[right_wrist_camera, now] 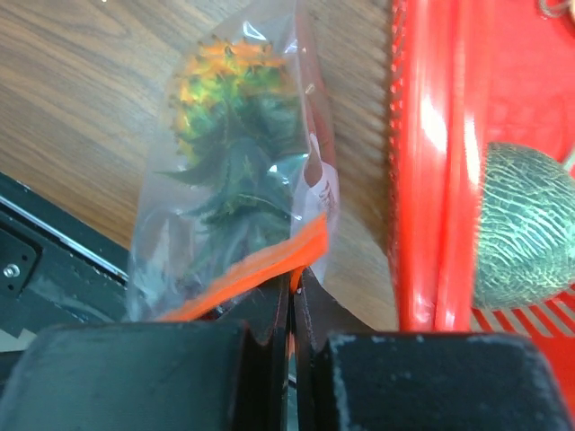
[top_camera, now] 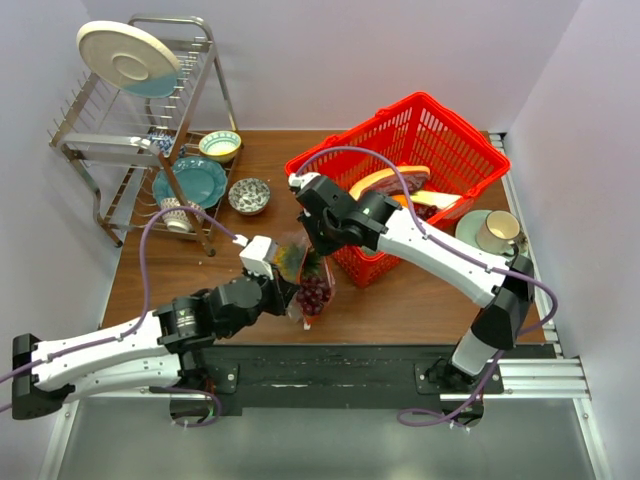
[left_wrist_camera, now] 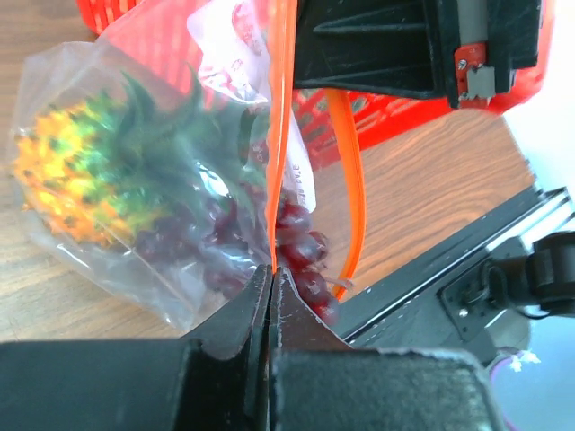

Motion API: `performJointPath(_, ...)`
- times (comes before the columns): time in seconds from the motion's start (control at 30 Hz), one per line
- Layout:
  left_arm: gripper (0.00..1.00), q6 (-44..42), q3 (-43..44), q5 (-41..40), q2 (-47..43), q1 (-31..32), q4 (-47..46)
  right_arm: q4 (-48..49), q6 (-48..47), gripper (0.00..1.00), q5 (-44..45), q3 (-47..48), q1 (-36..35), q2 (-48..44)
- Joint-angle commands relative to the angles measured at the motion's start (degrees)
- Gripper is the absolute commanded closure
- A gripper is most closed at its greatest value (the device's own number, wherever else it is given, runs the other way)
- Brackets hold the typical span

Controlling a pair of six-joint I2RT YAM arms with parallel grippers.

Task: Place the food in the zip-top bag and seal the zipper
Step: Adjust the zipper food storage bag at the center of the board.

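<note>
Bag (top_camera: 305,275) is held between left hand (top_camera: 288,290) and right hand (top_camera: 310,243) over the desk (top_camera: 400,290), just beside the red basket (top_camera: 440,130). Pineapple (top_camera: 289,260) and grapes (top_camera: 314,296) are inside. The long axis runs from the far side toward the arm bases, grapes at the near end.

Left wrist view: left hand (left_wrist_camera: 272,274) is clamped tight on one end of the zipper (left_wrist_camera: 280,135), which runs straight away to the right hand. A second orange strip bows off sideways, so the mouth appears unsealed there.

Right wrist view: right hand (right_wrist_camera: 292,283) is pinched tight on the zipper's other end. The pineapple's crown points toward it.

Risk: a slipped pinch or uneven pull could leave that gap open and spill the fruit.
</note>
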State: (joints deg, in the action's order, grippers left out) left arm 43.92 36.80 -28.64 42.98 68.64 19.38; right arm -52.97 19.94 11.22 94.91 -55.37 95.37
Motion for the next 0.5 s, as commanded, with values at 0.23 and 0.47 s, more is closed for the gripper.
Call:
performJointPath(0.23,1.00,-5.9,28.1,-4.4,0.2,-1.2,16.5,-13.8,-6.1,1.00,8.2,24.4,1.8,4.1)
performJointPath(0.47,1.00,-5.7,28.7,-4.9,0.7,-1.2,20.6,-13.6,-6.2,1.00,3.9,24.5,2.4,5.3)
